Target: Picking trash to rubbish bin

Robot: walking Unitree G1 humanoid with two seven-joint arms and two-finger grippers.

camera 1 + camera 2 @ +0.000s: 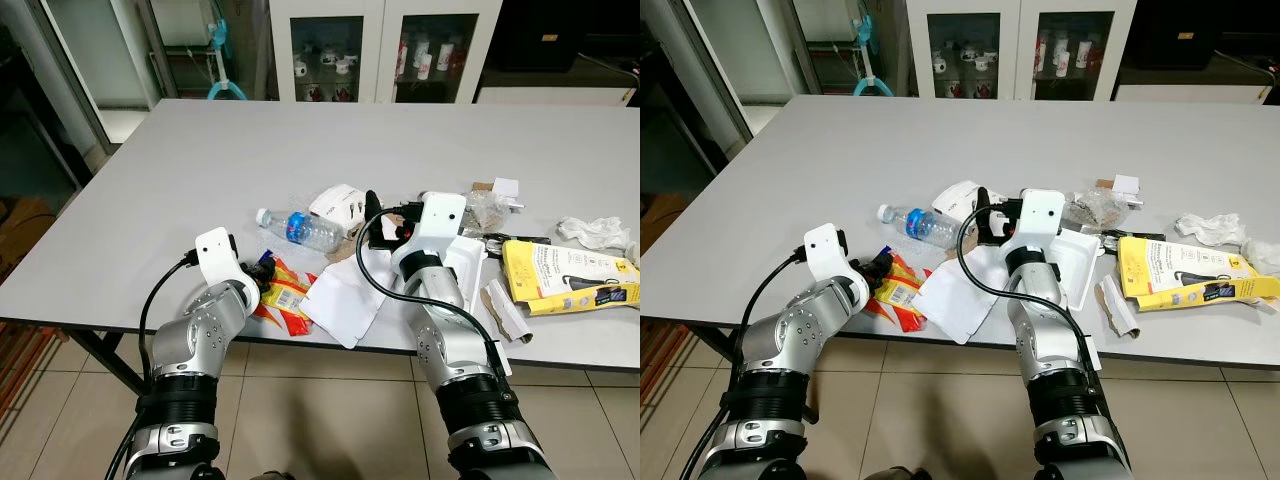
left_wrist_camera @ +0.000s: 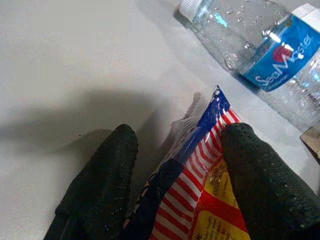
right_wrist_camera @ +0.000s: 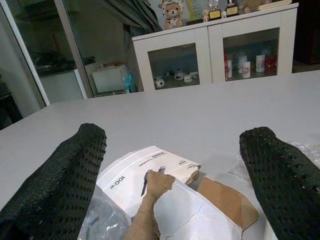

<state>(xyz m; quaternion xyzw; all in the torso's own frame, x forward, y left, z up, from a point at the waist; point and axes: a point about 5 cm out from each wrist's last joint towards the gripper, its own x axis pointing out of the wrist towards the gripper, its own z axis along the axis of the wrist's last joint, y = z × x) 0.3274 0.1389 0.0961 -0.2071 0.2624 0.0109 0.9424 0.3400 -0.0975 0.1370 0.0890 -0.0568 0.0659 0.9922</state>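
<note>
A grey table (image 1: 200, 190) fills the frame, with a white glass-door cabinet (image 1: 380, 45) at the top centre. Trash lies scattered across the lower middle and right of the table. At lower left, the left gripper (image 2: 175, 165) has its fingers spread on either side of a red, yellow and blue snack wrapper (image 2: 200, 190), beside a clear water bottle (image 1: 300, 229). At centre, the right gripper (image 3: 175, 170) hovers with fingers wide apart over a white packet (image 3: 160, 167). A yellow box (image 1: 570, 277) lies at right.
</note>
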